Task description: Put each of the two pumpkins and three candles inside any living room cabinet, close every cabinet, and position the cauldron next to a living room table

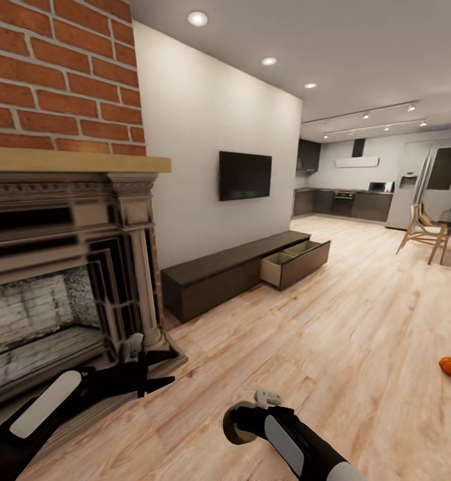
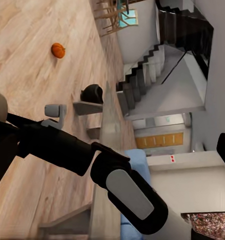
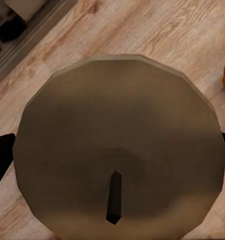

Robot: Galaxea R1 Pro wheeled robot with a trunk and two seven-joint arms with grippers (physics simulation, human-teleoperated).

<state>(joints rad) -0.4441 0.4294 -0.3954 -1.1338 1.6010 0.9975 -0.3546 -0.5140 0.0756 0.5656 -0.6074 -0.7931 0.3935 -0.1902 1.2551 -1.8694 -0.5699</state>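
Bare floor [image 1: 305, 347] lies open to the cabinet [image 1: 232, 274] (drawer [image 1: 298, 262] protruding).

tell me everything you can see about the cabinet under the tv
The cabinet is a long, low unit of dark-brown wood with a flat top and handleless fronts, standing on the wooden floor against the white wall, between the fireplace and the kitchen. One wide drawer at its far end is pulled out, showing a pale lining; what lies inside cannot be told.

No readable text, label, brand or number appears anywhere. The black flat wall-mounted television screen [image 1: 244, 175] is blank. The white refrigerator [image 1: 407, 200] beyond it carries no legible marking.
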